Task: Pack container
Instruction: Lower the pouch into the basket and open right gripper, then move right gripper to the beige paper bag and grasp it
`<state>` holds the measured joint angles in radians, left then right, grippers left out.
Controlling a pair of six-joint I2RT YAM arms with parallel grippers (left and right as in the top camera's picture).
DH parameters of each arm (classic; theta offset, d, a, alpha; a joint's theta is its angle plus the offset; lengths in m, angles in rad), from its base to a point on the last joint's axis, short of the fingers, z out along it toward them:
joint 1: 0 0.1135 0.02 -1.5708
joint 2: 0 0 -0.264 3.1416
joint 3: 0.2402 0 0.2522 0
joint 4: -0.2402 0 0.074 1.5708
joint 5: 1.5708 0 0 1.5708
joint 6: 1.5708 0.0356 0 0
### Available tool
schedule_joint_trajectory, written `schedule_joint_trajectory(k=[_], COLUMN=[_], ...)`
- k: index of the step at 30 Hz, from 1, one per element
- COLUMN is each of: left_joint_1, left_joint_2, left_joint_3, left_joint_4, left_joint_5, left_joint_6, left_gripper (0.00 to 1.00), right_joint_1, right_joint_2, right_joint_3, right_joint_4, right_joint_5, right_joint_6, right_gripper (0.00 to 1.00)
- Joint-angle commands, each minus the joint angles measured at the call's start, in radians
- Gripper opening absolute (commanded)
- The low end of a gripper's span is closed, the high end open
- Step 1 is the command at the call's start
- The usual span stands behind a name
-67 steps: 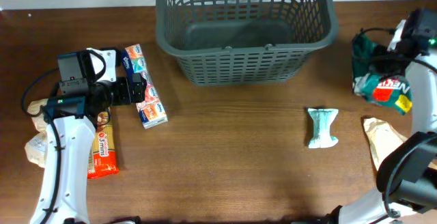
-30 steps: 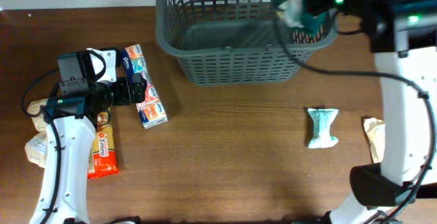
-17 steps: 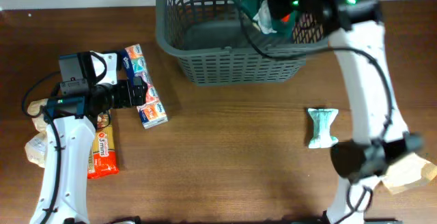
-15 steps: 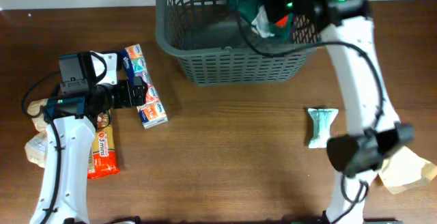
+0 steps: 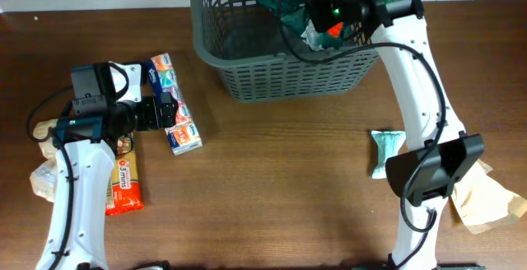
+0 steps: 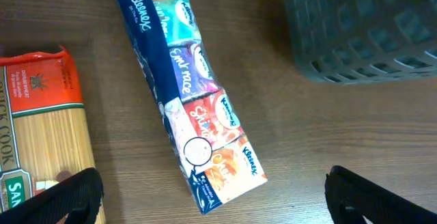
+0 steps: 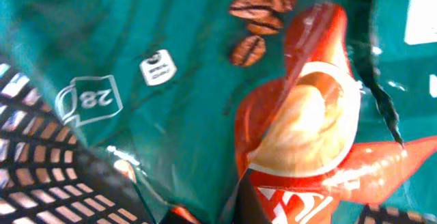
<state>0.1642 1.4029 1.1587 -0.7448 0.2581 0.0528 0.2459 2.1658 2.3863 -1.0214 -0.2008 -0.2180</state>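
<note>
your right gripper (image 5: 319, 13) hung over the far right of the basket (image 5: 288, 76), which sat at the far middle of the table (image 5: 272, 188), fingers pinching a green coffee bag (image 7: 171, 67). your left gripper (image 6: 212, 197) hovered, fingers spread wide, over a tissue pack (image 6: 184, 94) on the left.

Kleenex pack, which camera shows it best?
The left wrist view: the Kleenex pack fills the middle, its logo and coloured panels readable. The overhead view shows it small, partly under the left gripper. The right wrist view shows only the green bag and part of the basket, no Kleenex.
</note>
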Motion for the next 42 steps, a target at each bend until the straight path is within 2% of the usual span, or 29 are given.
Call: schedule_joint_trajectory(k=[1,10,11,12,13,16,22,27,32,37,42], left_joint_1=[0.002,0.002,0.002,0.002,0.002,0.002,0.002,0.002,0.002,0.002,0.002], left_joint_2=[0.005,0.005,0.005,0.005,0.005,0.005,0.005,0.005,0.005,0.005,0.005], left_joint_3=[0.02,0.02,0.02,0.02,0.02,0.02,0.02,0.02,0.02,0.02,0.02], left_joint_4=[0.0,0.0,0.0,0.0,0.0,0.0,0.0,0.0,-0.001,-0.001,-0.001], left_joint_5=[0.008,0.008,0.008,0.008,0.008,0.008,0.008,0.008,0.008,0.004,0.003], left_joint_6=[0.016,0.016,0.016,0.016,0.016,0.016,0.016,0.016,0.016,0.016,0.016], left_gripper=[0.99,0.99,0.99,0.99,0.99,0.99,0.99,0.99,0.99,0.99,0.99], right_joint_1=[0.002,0.012,0.012,0.015,0.017,0.024,0.045,0.047,-0.018,-0.138,-0.291], right_joint_2=[0.016,0.034,0.034,0.034,0.031,0.0,-0.077,-0.128,-0.19,-0.281,-0.425], right_joint_3=[0.035,0.036,0.036,0.037,0.039,0.058,0.218,0.369,0.39,0.279,-0.019], right_joint_4=[0.006,-0.054,-0.057,-0.061,-0.064,-0.063,-0.093,-0.177,-0.23,-0.224,-0.152], right_joint_5=[0.112,0.105,0.105,0.105,0.105,0.106,0.192,0.394,0.533,0.535,0.515], right_joint_6=[0.078,0.078,0.082,0.097,0.097,0.097,0.097,0.101,0.149,0.153,0.156], right_gripper=[0.04,0.04,0.09,0.49,0.55,0.61,0.65,0.69,0.72,0.72,0.73])
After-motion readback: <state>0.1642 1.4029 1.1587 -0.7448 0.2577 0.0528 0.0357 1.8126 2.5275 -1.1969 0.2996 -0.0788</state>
